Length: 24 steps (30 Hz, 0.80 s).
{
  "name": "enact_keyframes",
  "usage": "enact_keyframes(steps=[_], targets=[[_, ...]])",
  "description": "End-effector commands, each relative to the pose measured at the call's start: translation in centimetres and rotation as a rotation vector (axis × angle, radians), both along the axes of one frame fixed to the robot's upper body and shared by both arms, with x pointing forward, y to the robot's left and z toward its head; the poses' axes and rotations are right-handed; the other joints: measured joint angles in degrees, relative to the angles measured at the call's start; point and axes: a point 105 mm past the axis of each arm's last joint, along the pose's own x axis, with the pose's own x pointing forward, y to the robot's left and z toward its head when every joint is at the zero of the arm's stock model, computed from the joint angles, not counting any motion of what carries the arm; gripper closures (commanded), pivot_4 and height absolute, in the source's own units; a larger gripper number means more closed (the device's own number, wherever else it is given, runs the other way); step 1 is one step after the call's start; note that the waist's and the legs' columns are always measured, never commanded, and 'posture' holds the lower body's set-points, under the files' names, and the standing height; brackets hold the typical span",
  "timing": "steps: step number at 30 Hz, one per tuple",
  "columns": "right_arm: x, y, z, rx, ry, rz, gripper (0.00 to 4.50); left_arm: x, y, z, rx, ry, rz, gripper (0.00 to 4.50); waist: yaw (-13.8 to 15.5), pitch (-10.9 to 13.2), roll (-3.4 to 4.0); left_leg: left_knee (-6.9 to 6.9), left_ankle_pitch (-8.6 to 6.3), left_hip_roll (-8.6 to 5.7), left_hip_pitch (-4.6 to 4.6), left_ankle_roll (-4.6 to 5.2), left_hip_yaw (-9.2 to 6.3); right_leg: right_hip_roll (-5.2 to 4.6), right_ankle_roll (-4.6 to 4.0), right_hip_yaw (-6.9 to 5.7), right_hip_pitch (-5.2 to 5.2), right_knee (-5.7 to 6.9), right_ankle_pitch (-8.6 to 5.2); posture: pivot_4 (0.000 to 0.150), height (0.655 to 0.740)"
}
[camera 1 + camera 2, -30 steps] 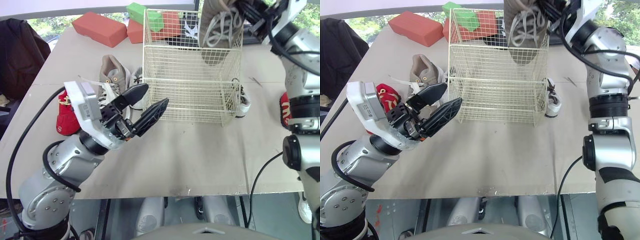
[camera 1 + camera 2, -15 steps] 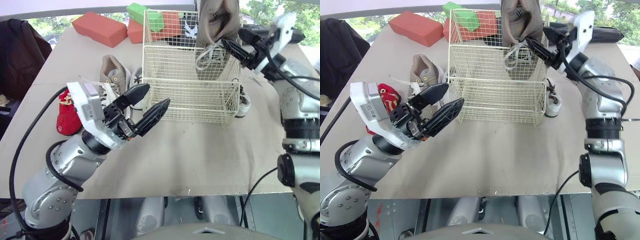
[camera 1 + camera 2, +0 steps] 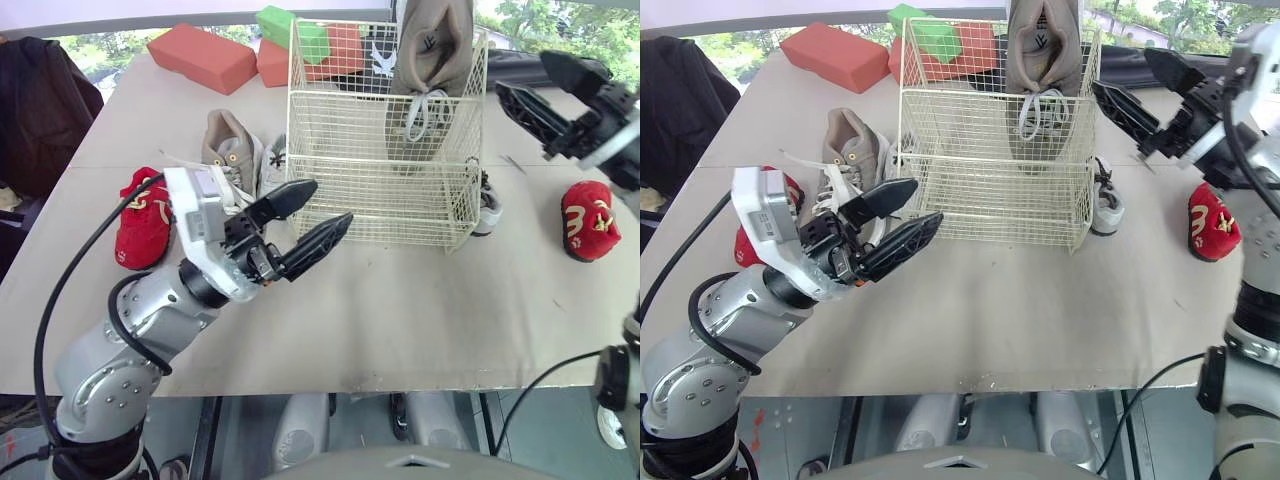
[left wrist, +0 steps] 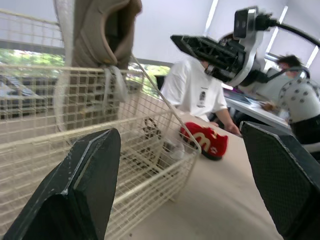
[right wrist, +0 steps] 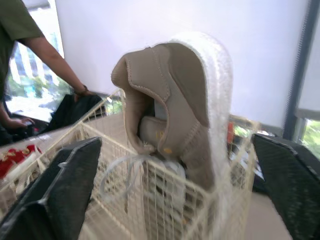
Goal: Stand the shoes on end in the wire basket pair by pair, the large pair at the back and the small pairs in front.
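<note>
One tan shoe is standing on end in the basket's back right corner. It is near the right gripper, which is hanging wide apart, clear of it. The left gripper is hovering spread open at the front left corner. On the desk are lying a second tan shoe, two red shoes and two white shoes.

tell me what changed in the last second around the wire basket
The right gripper lowered the large tan lace-up shoe toe-down into the back right of the cream wire basket, let go and drew back to the right, fingers open. The left gripper stayed open, hovering before the basket's front left corner; the matching tan shoe and red slipper left of the basket did not move.
</note>
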Motion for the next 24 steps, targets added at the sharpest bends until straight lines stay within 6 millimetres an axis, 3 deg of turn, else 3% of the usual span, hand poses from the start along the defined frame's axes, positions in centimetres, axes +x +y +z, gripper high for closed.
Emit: enact_keyframes(steps=[1, 7, 14, 17, 21, 24], targets=[[-1.5, -1.8, -0.1, -0.036, 0.018, -0.116, 0.00, -0.8, -0.9, 0.4, 0.007, -0.026, -0.096, 0.17, -0.18, -0.01, -0.02, 0.00, 0.00, 0.00, 0.03, 0.01, 0.01, 0.00, 0.00, 0.00, 0.03, -0.01, 0.00, 0.150, 0.7400], [-2.7, -6.8, -4.5, -0.162, 0.167, -0.425, 0.00, -0.8, -2.6, 0.1, 0.032, -0.015, -0.225, 0.17, -0.58, -0.04, 0.03, 0.00, 0.00, -0.08, 0.15, 0.01, 0.07, 0.09, 0.00, 0.06, 0.09, 0.10, 0.00, 0.150, 0.7400], [-2.6, -12.1, -9.6, -0.198, 0.408, -0.779, 0.00, -0.7, -4.2, 0.0, 0.111, -0.009, -0.302, 0.17, -0.83, -0.07, 0.06, 0.00, 0.00, -0.08, 0.31, 0.01, 0.20, 0.13, 0.00, 0.22, 0.18, 0.14, 0.00, 0.150, 0.7400], [-2.4, -12.5, -11.2, -0.191, 0.476, -0.839, 0.00, -0.6, -4.0, -0.1, 0.149, -0.011, -0.322, 0.17, -0.85, -0.07, 0.06, 0.00, 0.00, -0.08, 0.32, 0.01, 0.21, 0.14, 0.00, 0.22, 0.20, 0.12, 0.00, 0.150, 0.7400], [-2.2, -12.1, -11.9, -0.187, 0.470, -0.865, 0.00, -0.4, -4.0, -0.1, 0.141, -0.012, -0.324, 0.17, -0.85, -0.08, 0.08, -0.01, 0.00, -0.06, 0.34, 0.01, 0.22, 0.16, 0.00, 0.23, 0.19, 0.12, -0.01, 0.150, 0.7400], [-2.1, -10.4, -11.7, -0.157, 0.397, -0.794, 0.00, -0.4, -3.9, -0.2, 0.117, 0.000, -0.324, 0.17, -0.77, -0.08, 0.08, -0.01, 0.00, -0.06, 0.32, 0.01, 0.21, 0.15, 0.01, 0.23, 0.20, 0.09, -0.01, 0.150, 0.7400]])
